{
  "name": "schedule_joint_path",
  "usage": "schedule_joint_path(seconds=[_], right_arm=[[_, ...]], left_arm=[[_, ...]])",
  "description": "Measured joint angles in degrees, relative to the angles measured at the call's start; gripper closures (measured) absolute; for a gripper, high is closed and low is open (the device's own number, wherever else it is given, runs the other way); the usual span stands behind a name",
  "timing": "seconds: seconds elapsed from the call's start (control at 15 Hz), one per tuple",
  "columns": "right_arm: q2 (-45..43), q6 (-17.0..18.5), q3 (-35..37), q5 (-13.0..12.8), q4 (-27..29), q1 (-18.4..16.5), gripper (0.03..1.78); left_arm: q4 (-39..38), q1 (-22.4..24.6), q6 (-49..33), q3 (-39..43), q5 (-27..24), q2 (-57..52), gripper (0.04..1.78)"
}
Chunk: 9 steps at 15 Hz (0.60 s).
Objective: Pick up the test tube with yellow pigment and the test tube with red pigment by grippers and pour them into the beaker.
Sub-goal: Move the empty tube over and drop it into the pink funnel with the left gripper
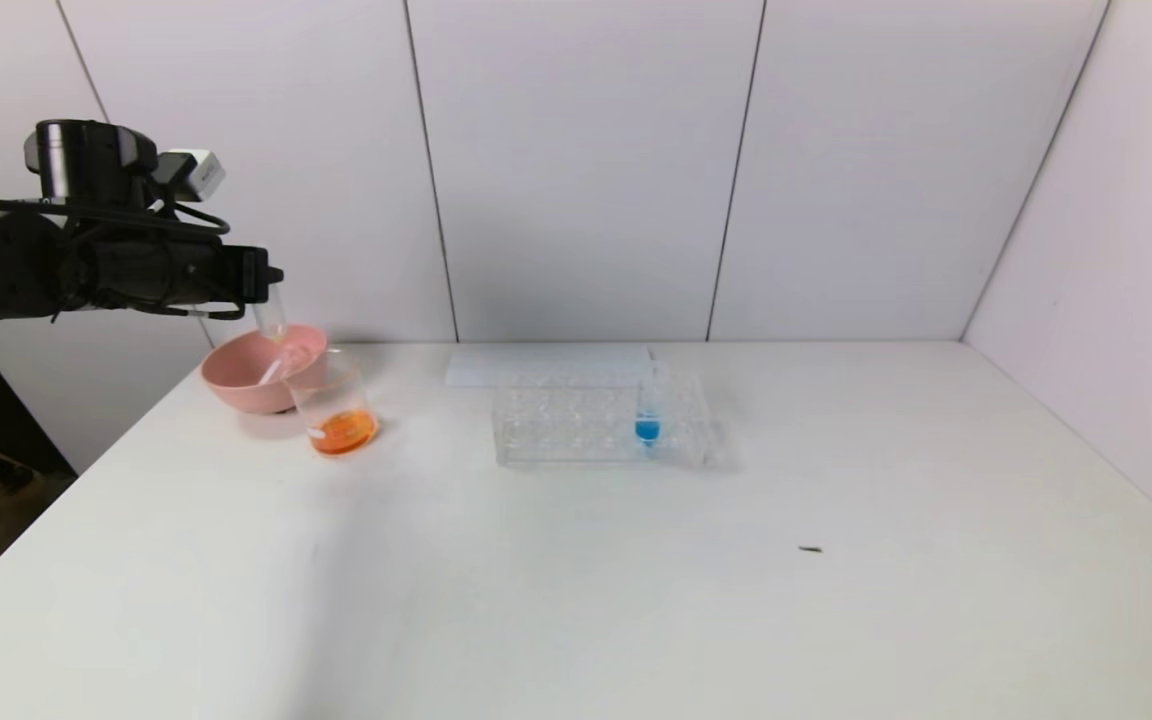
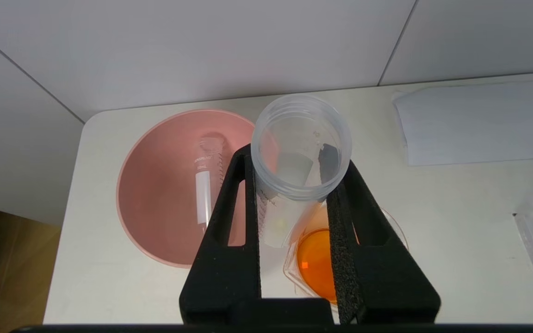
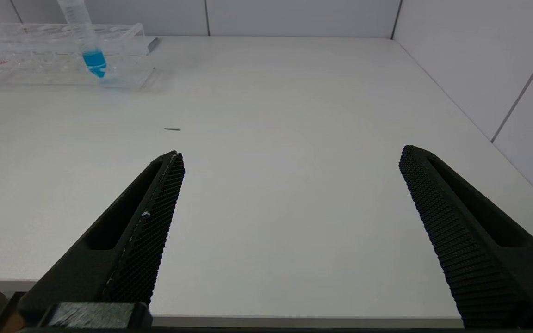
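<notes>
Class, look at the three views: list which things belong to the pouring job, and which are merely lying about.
Belong to the job:
- beaker holding orange liquid
- emptied test tube gripped in the left end effector, above the beaker and bowl
- emptied tube lying in the pink bowl

Lying about:
- rack
- blue tube in it
- white sheet
- dark speck

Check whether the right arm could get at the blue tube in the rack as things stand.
Probably yes. The right pincer stands open over bare table, and nothing lies between it and the blue tube, upright in the rack. The left pincer, shut on an emptied tube, is off by the pink bowl.
</notes>
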Motion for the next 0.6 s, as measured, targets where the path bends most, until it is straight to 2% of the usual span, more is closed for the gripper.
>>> schedule_joint_path(seconds=[0.4, 0.6], right_arm=[[0.00, 0.02, 0.00, 0.02, 0.02, -0.02, 0.11], [0.00, 0.00, 0.00, 0.00, 0.00, -0.02, 0.11]], left_arm=[[-0.35, -0.02, -5.22, -0.24, 2.06, 0.71, 1.38], [-5.42, 0.41, -5.58, -0.83, 2.00, 2.61, 1.38]])
